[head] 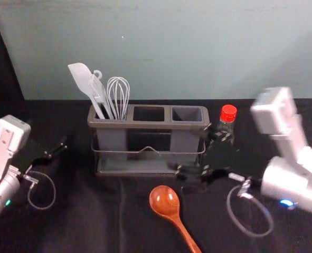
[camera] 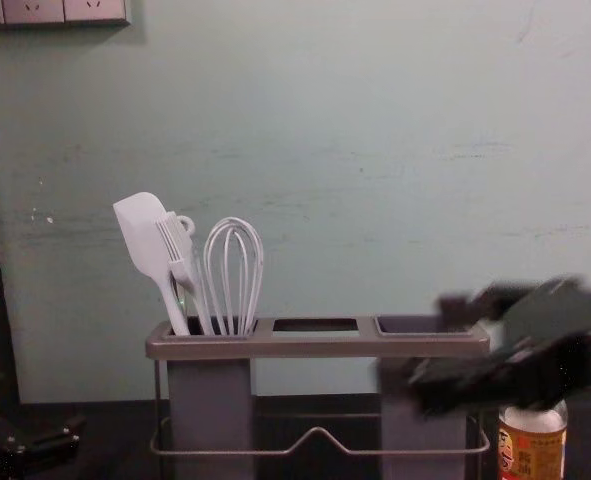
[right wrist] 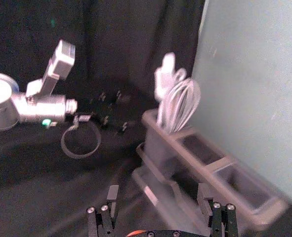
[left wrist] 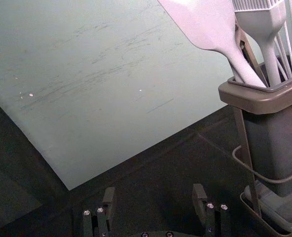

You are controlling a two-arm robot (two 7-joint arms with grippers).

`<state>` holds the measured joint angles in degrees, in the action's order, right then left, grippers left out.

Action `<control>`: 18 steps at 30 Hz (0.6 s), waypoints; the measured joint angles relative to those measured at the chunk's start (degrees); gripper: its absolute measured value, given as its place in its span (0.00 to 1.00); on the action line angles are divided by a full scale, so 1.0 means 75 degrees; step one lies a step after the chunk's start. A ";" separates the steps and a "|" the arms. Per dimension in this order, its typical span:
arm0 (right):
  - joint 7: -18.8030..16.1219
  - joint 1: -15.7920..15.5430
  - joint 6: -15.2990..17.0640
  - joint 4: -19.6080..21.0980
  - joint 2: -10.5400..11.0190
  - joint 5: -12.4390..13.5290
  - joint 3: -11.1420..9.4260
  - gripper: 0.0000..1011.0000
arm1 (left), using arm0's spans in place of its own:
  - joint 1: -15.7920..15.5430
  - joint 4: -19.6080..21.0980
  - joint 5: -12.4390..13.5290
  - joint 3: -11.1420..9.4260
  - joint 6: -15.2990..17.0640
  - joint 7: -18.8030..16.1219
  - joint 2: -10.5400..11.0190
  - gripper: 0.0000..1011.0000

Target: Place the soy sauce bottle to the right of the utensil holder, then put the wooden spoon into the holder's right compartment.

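Note:
My right gripper (head: 199, 153) is open before the utensil holder's (head: 158, 125) right end, nothing between its fingers; the chest view shows this gripper (camera: 437, 350) over the right compartment's front, and its wrist view shows the same gripper (right wrist: 159, 201). The red-capped soy sauce bottle (head: 227, 120) stands just right of the holder, partly behind that gripper; its label shows on the bottle (camera: 532, 452) in the chest view. On the cloth in front of the holder lies the wooden spoon (head: 165, 201), handle toward the near edge. My left gripper (head: 55, 150), open in its wrist view (left wrist: 154, 201), stays at the left.
A white spatula (head: 82, 79), a brush and a whisk (head: 118, 95) stand in the holder's left compartment. The middle compartment (head: 149, 113) and right compartment (head: 187, 114) hold nothing visible. A pale wall (camera: 325, 130) rises behind the black-covered table (head: 92, 211).

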<state>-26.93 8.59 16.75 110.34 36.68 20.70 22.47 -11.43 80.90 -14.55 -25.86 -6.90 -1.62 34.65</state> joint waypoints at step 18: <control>0.0802 0.1113 0.4393 -0.0361 -0.1203 -0.0632 0.1606 0.99 | 0.0000 0.0000 0.0000 0.0000 0.0000 0.0000 0.0000 1.00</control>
<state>-20.91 16.93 49.70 107.63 27.65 15.96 34.52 -11.43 80.90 -14.55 -25.86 -6.91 -1.62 34.65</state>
